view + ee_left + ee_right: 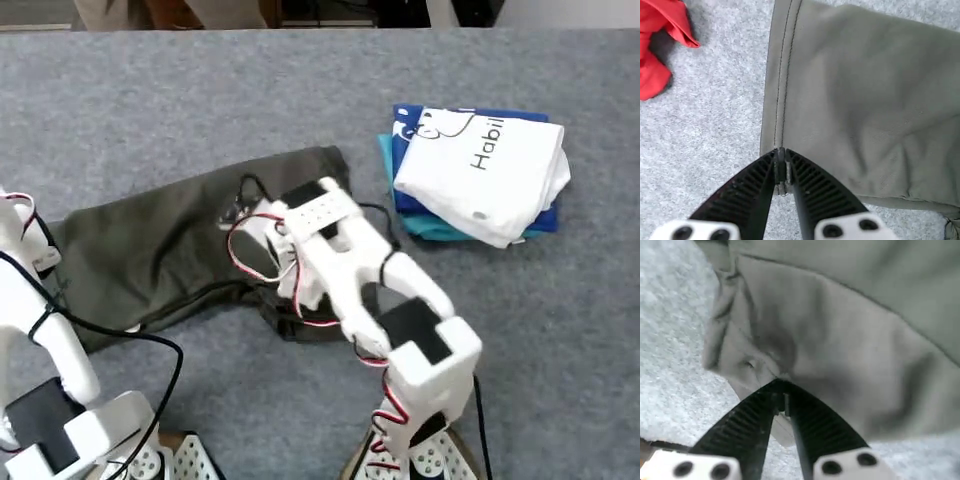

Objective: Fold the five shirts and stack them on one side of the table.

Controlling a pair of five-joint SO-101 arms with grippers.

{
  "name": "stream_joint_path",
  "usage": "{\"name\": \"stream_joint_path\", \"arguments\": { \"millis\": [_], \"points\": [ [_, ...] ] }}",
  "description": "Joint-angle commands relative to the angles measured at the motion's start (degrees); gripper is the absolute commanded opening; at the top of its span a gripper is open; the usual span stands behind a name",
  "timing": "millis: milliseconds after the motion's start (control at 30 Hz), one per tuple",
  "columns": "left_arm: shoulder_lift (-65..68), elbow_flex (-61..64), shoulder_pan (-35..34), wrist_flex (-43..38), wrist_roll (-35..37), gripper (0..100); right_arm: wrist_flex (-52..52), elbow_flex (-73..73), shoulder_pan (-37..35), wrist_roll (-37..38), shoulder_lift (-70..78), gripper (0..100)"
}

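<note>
Where the olive shirt [170, 250] is lying, high view: it is stretching in a long, partly folded band from the left edge to the middle of the grey tabletop [150, 100].
Folded stack, high view: a white shirt [485, 175] is sitting on top of a blue shirt [408, 120] and a teal shirt [430, 228] at the far right, just apart from the olive shirt's right end.
Right arm, high view: the right arm [350, 270] is hanging over the right end of the olive shirt's near edge.
Left arm, high view: the left arm [50, 340] is standing at the near left, by the shirt's left end.
Left tool, left wrist view: the left tool [781, 167] is pinching tight on the stitched hem at a corner of the olive shirt.
Red shirt, left wrist view: a red shirt [660, 40] is lying crumpled on the tabletop, apart from the olive hem.
Right tool, right wrist view: the right tool [782, 397] is gripping a rumpled fold at the olive shirt's edge, with cloth bunching around its tips.
</note>
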Motion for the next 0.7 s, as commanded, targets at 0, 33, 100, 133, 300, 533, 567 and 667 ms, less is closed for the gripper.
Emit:
{"name": "stream_joint_path", "arguments": {
  "millis": [0, 33, 100, 133, 300, 533, 567, 667],
  "points": [
    [-0.1, -2.0, 0.4, -0.6, 0.6, 2, 0.3, -1.5, -1.8, -0.7, 1.1, 0.2],
    [-0.1, -2.0, 0.3, -0.6, 0.5, 2, 0.7, -0.7, -2.2, -0.7, 0.6, 0.2],
    [-0.1, -2.0, 0.3, -0.5, 0.4, 2, 1.1, 2.2, -3.3, -0.7, -1.5, 0.2],
    [-0.1, -2.0, 0.2, -0.5, 0.4, 2, 1.1, 4.0, -4.0, -0.6, -3.1, 0.2],
    [-0.1, -1.9, 0.2, -0.5, 0.4, 2, -3.4, 15.3, -5.5, -0.1, -11.4, 0.2],
    [-0.1, -1.9, 0.5, -0.8, 0.5, 2, -4.4, 15.1, -0.5, 2.8, -20.4, 0.2],
    [-0.1, -1.9, 0.5, -0.7, 0.5, 2, -4.0, 13.8, -0.4, 2.9, -21.1, 0.2],
    [-0.1, -1.9, 0.5, -0.6, 0.5, 2, -3.9, 10.4, -1.2, 2.9, -22.4, 1.5]
  ]
}}
